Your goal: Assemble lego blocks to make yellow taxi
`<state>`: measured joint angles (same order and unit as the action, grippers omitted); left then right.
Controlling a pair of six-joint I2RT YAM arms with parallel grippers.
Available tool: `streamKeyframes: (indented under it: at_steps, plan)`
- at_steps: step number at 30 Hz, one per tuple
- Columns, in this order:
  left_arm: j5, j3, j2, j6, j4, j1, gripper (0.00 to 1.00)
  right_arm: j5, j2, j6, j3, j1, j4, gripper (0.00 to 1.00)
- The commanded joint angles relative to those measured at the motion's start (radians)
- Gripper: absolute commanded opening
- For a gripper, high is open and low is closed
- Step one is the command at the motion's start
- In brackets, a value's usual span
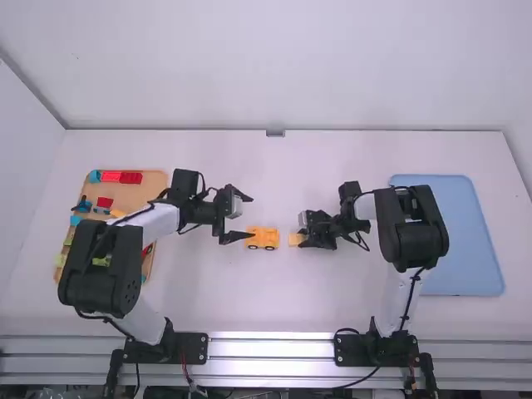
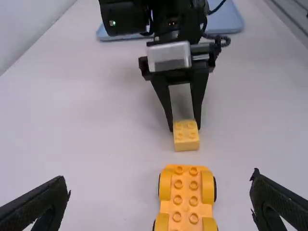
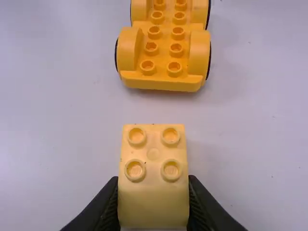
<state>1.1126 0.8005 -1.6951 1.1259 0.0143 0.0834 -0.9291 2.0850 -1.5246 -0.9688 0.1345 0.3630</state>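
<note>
1. Two black arm bases, the left and the right, are seen mounted at the near edge of the white table.
2. At right, a blue tray is partly covered by the right arm.
3. At left, a wooden tray is partly hidden by the left arm; green blocks are seen in its nearer part.
4. Near the table's middle, a pale yellow block is gripped by its sides in the right gripper, its four studs exposed. Whether it is raised off the table cannot be told.
5. An orange-yellow wheeled base is seen on the table between the grippers, near the block but apart from it, its studs up.
6. The left gripper is pictured beside the wheeled base, its jaws spread wide with nothing held.
7. Red blocks and a blue block are lined up at the wooden tray's far end.
</note>
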Motion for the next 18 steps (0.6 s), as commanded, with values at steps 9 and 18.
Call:
streamKeyframes:
  at_steps: [9, 18]
  plan:
    - [-0.013, -0.059, -0.147, 0.085, -0.078, 0.041, 0.99, -0.067, -0.052, -0.002, -0.192, 0.018, 0.356, 0.24]
    - [-0.043, 0.002, -0.295, 0.053, -0.128, 0.075, 0.93, -0.060, -0.060, -0.001, -0.253, 0.094, 0.393, 0.23]
